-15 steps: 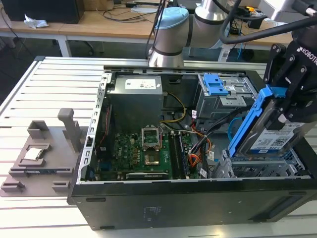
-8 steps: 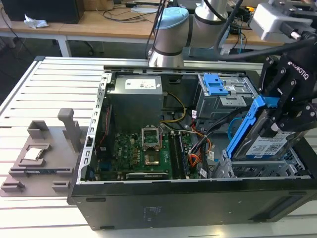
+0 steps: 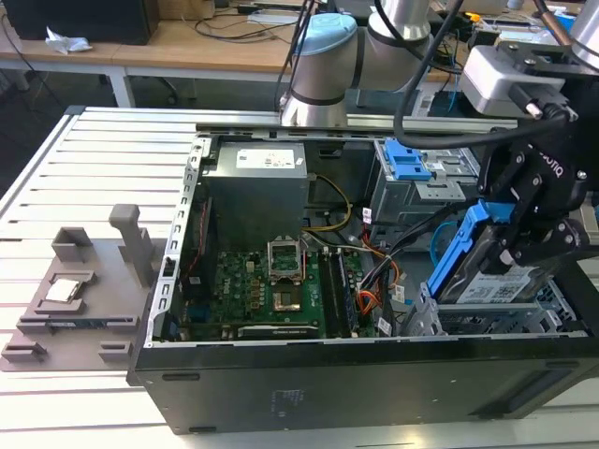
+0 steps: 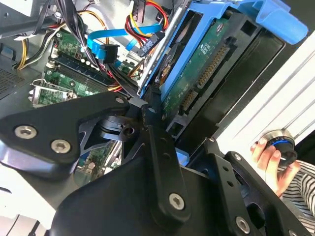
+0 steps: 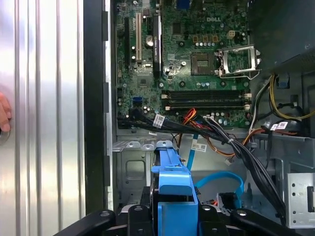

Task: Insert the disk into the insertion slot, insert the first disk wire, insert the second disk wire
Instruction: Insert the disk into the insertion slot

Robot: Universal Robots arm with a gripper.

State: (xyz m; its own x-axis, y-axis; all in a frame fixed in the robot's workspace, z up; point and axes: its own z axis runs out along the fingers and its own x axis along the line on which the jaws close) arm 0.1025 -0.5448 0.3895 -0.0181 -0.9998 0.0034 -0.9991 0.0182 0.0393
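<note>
From the exterior view's left, we pass the motherboard (image 3: 271, 281), then loose cables including the second disk wire (image 5: 219, 175), then the insertion slot (image 3: 487, 323). Above it our claw (image 3: 513, 245) is clamped tight on the disk (image 3: 494, 281), held tilted. We judge its lower corner could snag those cables or jam against the cage edge.

- Arm (image 3: 323, 65): silver-grey tubular joints with pale blue end caps
- Thick black cable (image 3: 401, 103) running along it
- Light grey boxy housing (image 3: 505, 75) at the wrist
- Gripper (image 3: 522, 245): matte black angular links, silver screws (image 4: 25, 131), white lettering
</note>
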